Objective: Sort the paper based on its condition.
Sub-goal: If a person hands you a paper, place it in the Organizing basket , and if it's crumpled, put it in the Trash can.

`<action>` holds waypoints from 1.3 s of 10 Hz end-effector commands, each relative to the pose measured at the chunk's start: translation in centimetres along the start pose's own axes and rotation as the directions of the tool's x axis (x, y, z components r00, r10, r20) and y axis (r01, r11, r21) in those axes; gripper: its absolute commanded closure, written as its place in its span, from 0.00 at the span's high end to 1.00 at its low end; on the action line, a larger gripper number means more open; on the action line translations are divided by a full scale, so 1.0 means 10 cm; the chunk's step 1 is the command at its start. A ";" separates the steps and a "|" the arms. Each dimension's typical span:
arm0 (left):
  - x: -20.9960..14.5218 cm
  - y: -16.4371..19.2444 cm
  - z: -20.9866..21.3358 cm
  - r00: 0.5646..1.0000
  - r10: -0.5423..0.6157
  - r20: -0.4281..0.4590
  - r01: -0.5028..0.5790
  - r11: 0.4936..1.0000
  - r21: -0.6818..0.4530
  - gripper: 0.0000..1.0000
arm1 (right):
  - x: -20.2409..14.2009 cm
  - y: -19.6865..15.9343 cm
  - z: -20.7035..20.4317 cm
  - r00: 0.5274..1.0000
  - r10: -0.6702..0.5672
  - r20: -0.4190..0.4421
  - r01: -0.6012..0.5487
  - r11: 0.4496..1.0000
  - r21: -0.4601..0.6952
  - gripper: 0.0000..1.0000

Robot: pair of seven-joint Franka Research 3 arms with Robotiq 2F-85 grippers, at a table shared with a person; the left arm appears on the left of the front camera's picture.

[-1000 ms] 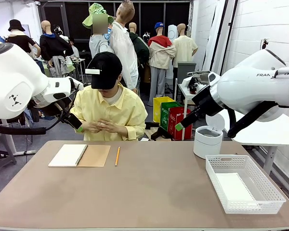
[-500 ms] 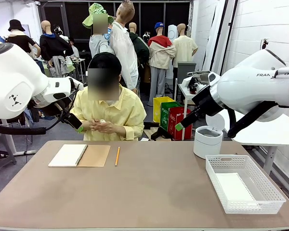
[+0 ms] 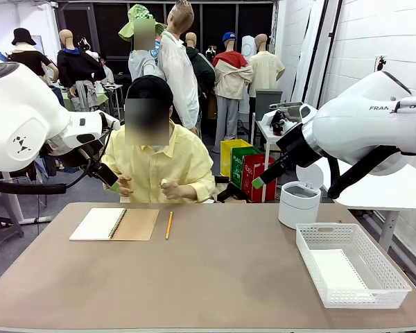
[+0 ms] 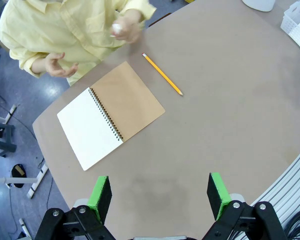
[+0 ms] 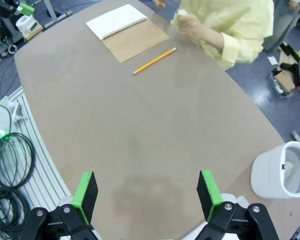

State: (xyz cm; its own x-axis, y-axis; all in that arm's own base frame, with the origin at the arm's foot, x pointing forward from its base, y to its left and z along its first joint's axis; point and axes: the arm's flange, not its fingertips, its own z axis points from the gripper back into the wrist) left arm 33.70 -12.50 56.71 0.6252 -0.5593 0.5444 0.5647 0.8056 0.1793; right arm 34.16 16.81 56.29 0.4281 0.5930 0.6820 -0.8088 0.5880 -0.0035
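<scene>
Both grippers, left gripper [image 4: 160,192] and right gripper [image 5: 146,195], hang wide open above the near table edge, while the crumpled paper [image 3: 164,182] sits in the person's hand beyond the far edge, nearer the left arm.

My two arms are glossy white with rounded shells; the right one carries dark "FRAN" lettering. Each end effector [image 4: 160,192] [image 5: 146,192] is black with bright green pads [image 4: 99,191] and visible screws. The person's sleeve [image 3: 194,179] is pale yellow.
</scene>
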 end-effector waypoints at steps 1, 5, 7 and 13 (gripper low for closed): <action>0.00 0.01 0.01 1.000 0.000 0.001 0.000 1.000 0.001 1.00 | 0.00 0.00 -0.01 1.000 -0.001 -0.002 0.001 1.000 0.000 1.00; 0.00 0.01 0.01 1.000 0.000 0.001 0.000 1.000 0.001 1.00 | 0.00 0.00 -0.01 1.000 -0.001 -0.002 0.001 1.000 0.000 1.00; 0.00 0.01 0.01 1.000 0.000 0.001 0.000 1.000 0.001 1.00 | 0.00 0.00 -0.01 1.000 -0.001 -0.002 0.001 1.000 0.000 1.00; 0.00 0.01 0.01 1.000 0.000 0.001 0.000 1.000 0.001 1.00 | 0.00 0.00 -0.01 1.000 -0.001 -0.002 0.001 1.000 0.000 1.00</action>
State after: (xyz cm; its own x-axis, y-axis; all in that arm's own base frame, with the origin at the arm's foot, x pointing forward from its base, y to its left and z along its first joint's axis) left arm 33.70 -12.50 56.71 0.6252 -0.5593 0.5444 0.5647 0.8056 0.1793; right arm 34.16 16.81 56.29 0.4281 0.5930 0.6820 -0.8088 0.5880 -0.0035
